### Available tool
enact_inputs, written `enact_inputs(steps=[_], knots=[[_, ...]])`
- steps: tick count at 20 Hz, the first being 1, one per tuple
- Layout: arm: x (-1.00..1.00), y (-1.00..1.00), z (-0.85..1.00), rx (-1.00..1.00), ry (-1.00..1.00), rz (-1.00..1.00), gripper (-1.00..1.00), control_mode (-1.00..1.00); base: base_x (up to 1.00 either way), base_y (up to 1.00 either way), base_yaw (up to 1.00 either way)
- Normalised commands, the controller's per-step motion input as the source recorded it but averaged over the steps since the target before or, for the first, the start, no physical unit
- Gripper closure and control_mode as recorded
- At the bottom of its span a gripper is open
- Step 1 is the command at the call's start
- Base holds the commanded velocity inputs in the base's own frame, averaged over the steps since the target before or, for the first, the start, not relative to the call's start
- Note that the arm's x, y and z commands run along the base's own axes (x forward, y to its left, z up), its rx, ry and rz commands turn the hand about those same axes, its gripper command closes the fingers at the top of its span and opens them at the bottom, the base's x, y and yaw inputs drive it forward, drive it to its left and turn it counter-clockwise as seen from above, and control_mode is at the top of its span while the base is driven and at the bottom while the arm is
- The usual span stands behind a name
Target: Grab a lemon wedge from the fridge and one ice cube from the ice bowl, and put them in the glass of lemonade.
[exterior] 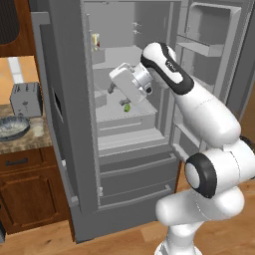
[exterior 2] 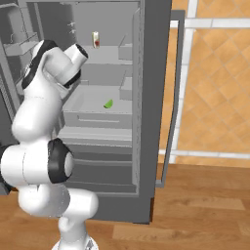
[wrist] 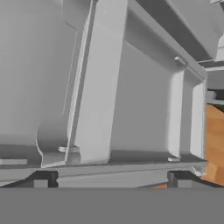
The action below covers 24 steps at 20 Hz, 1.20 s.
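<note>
The fridge [exterior: 69, 74] stands with both doors swung open. On a middle shelf inside lies the lemon wedge [exterior: 127, 106], small and yellow-green, which the right base view shows as the lemon wedge [exterior 2: 108, 103]. My gripper [exterior: 117, 95] is in front of the fridge, open, above and left of the wedge, with nothing between its fingers. Its dark fingertips [wrist: 41, 180] stand wide apart before grey fridge walls. The grey-blue ice bowl [exterior: 12, 127] sits on the counter left of the fridge. A small pale shape beside it looks like the glass of lemonade [exterior: 37, 130].
A slim yellow container with a red band [exterior: 95, 41] stands on the upper shelf. A toaster [exterior: 26, 98] sits behind the bowl. The open left door [exterior: 52, 109] juts between counter and shelves; the right door [exterior 2: 156, 97] holds bins. Drawers lie below the shelf.
</note>
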Motion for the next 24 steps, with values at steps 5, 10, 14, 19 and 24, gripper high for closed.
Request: enact_inputs(steps=[5,10,14,19,24], knots=[[0.13,1.00,-0.53,-0.03,0.11,0.00,-1.00,-1.00,0.00,0.00,0.00],[-0.37,0.64,-0.02,0.00,0.01,0.00,-1.00,-1.00,0.00,0.00,0.00],[-0.51,-0.96,0.29,0.00,-0.29,0.00,-1.00,-1.00,0.00,0.00,0.00],[-0.63,-1.00,0.66,-0.10,-0.39,0.00,-1.00,-1.00,0.00,0.00,0.00],[-0.60,-0.66,0.17,-0.28,-0.20,0.00,-1.00,-1.00,0.00,0.00,0.00]])
